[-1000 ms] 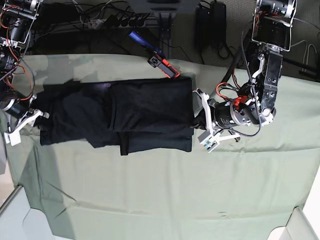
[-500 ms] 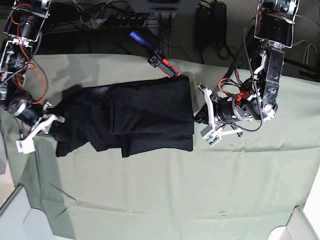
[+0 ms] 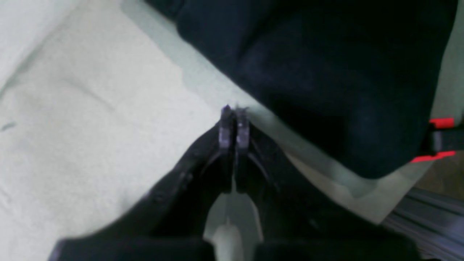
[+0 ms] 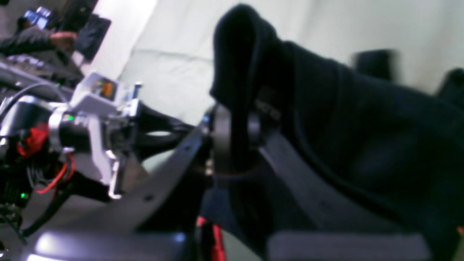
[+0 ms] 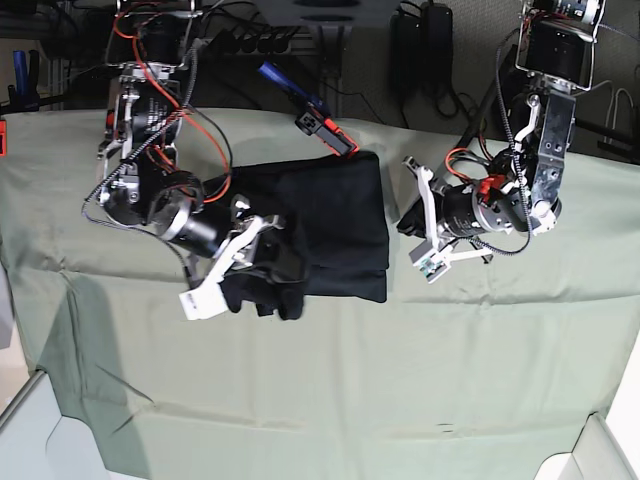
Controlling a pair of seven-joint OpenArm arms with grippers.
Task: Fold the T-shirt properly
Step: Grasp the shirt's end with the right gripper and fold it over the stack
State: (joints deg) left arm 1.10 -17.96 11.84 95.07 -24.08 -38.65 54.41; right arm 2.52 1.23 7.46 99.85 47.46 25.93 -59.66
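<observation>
where the black t-shirt (image 5: 320, 225) lies on the pale green cloth sheet (image 5: 330, 390), it forms a soft, matte, roughly rectangular stack of folded layers, with a bunched, rumpled end at its left in the base view. the right gripper (image 4: 235, 139) has its dark fingers pinching a thick fold of that limp fabric, which humps up above the pads into a rounded peak. the left gripper (image 3: 233, 123) sits beside the shirt's other edge with its slim fingertips pressed together, seemingly on nothing, though the wrist view is blurred. a red and black plastic clip (image 5: 325, 130) lies near the shirt's far corner.
</observation>
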